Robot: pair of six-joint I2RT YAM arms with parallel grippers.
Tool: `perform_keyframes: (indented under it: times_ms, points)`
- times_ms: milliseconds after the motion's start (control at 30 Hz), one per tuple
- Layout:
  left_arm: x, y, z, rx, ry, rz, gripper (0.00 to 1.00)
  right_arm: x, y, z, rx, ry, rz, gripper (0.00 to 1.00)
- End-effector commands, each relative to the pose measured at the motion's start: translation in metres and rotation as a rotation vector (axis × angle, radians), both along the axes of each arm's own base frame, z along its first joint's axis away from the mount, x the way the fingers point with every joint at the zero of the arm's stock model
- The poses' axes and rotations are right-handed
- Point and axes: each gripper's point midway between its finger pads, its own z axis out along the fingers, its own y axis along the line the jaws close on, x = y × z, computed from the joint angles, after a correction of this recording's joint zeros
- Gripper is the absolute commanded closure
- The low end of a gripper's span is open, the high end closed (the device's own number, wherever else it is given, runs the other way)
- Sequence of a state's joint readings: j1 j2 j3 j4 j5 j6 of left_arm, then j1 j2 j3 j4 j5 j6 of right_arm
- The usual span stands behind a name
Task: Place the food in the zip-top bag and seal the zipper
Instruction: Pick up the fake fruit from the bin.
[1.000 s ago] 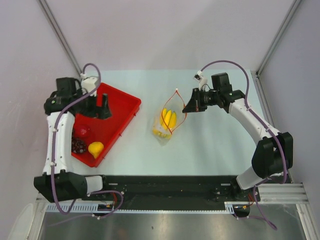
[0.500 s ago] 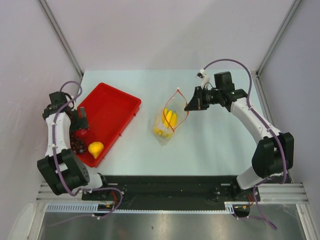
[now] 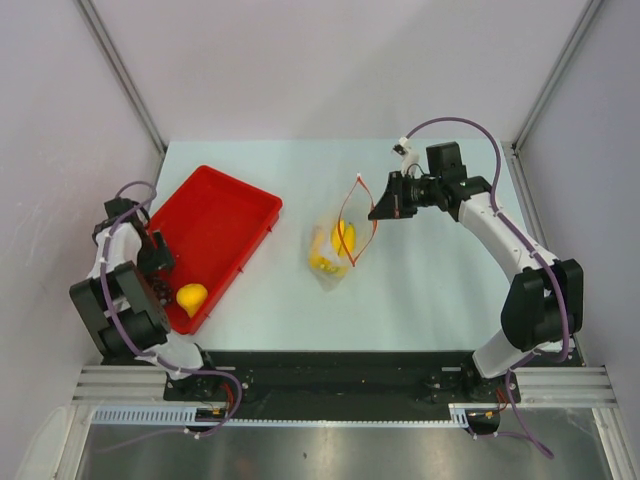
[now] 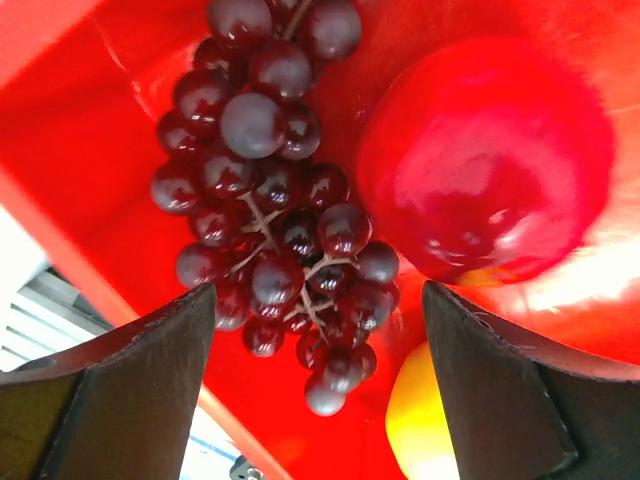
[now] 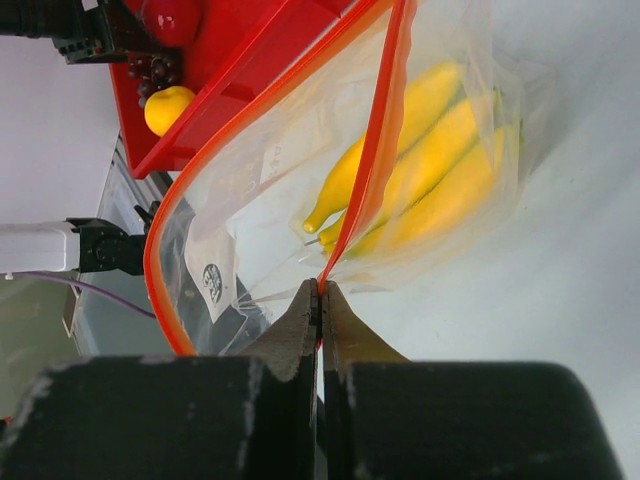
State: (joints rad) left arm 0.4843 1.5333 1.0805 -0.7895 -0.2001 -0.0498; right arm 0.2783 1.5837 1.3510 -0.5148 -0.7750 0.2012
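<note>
L arm swung down to red tray's (image 3: 215, 215) near end. Left gripper (image 4: 318, 300) wide, astride grape cluster (image 4: 270, 200): likely light, lumpy; take mid-bunch. Right gripper (image 5: 320, 292) pinches zipper (image 5: 385, 130); zip-top bag (image 5: 250, 180) flimsy.

Overhead spans table (image 3: 430, 290); wrists close in; all share tray (image 3: 225, 215).

The clear, crinkly zip-top bag (image 3: 325, 262) lies near the table's middle, its mouth lifted and gaping toward 1 o'clock. The red-orange zipper (image 3: 347, 205) is unsealed and stands in an open loop. The yellow banana bunch (image 3: 343, 237) lies inside. At 9 o'clock, in the red tray (image 3: 230, 215), the dark purple grape cluster (image 4: 265, 200) touches the red round fruit (image 4: 485, 160). The round yellow-orange fruit (image 3: 191, 296) sits near the tray's 6 o'clock corner.
</note>
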Motion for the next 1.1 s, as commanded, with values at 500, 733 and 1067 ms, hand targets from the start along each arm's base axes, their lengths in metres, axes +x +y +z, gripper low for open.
perform_keyframes:
  times_ms: [500,733,1067]
  points:
    - [0.028,-0.021,-0.026,-0.17,-0.11,0.012,0.68,0.012,-0.008,0.015,-0.018,-0.078,-0.017,1.0]
    - [0.023,-0.035,0.04,-0.156,-0.23,-0.048,1.0,0.011,-0.005,0.018,-0.001,-0.074,-0.009,1.0]
    - [0.059,-0.126,0.193,-0.084,-0.643,-0.481,1.0,0.003,0.013,0.03,0.038,-0.095,0.03,1.0]
